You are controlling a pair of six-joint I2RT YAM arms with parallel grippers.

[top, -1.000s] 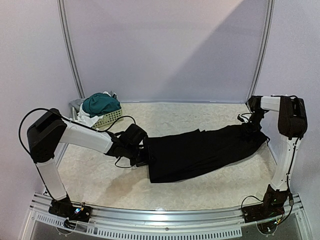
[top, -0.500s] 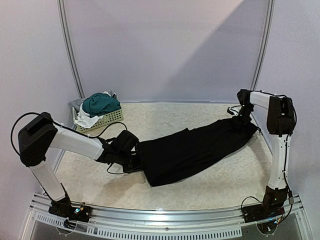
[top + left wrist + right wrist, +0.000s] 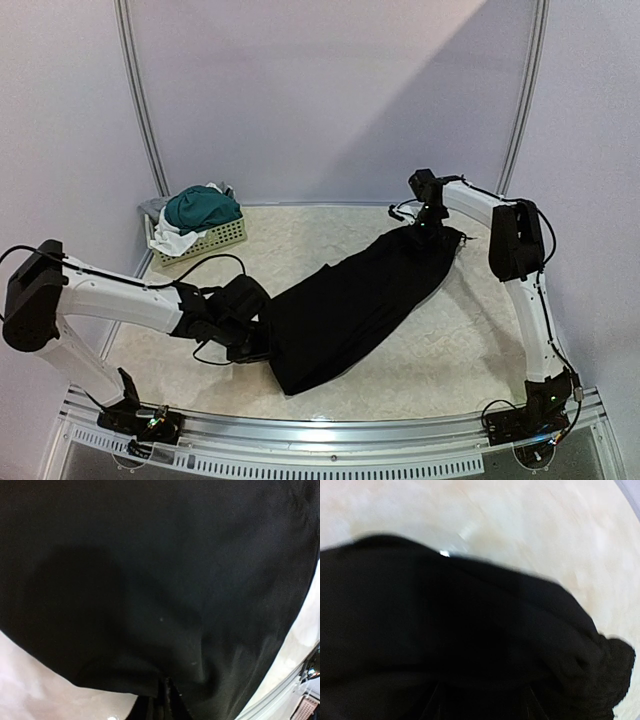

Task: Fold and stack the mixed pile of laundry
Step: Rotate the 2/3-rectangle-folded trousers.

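Since the trousers (image 3: 345, 305) lie slantwise, from nearer me than the basket (image 3: 215, 238) out to its right, I've got an end each. My left hand (image 3: 262, 342) is pinched shut on the near end, and my right hand (image 3: 428, 230) looks clamped on the far bunch.

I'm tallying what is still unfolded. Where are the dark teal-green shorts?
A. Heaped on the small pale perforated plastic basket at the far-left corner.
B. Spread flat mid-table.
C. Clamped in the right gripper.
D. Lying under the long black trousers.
A: the dark teal-green shorts sit bunched atop the small pale perforated plastic basket, over a white cloth, well apart from the long black trousers.
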